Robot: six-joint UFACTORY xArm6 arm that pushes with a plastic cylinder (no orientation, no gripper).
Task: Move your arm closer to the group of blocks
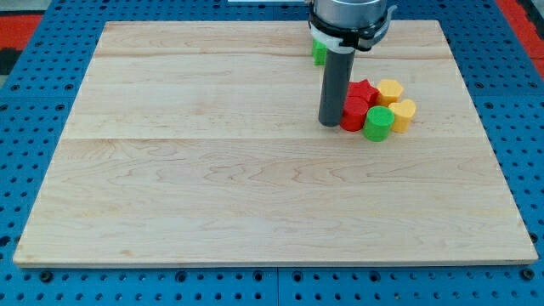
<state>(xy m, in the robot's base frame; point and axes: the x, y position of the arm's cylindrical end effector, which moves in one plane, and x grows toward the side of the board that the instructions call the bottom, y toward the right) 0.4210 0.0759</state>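
Your rod stands upright on the wooden counter, its tip planted just beside the red cylinder, on that block's left in the view and touching it or nearly so. You have no fingers on this arm, so nothing opens, closes or holds; the rod alone meets the blocks.

The group you are after sits around that red cylinder. A red star lies just above it, toward the view's top. A green cylinder touches it at lower right. A yellow hexagon sits to the upper right, beside the star, and a second yellow block, its shape unclear, rests to the right, beyond the green cylinder.

Well above the red cylinder, near the counter's top edge, a green block peeks from behind the arm's housing, mostly hidden. Blue pegboard surrounds the counter.
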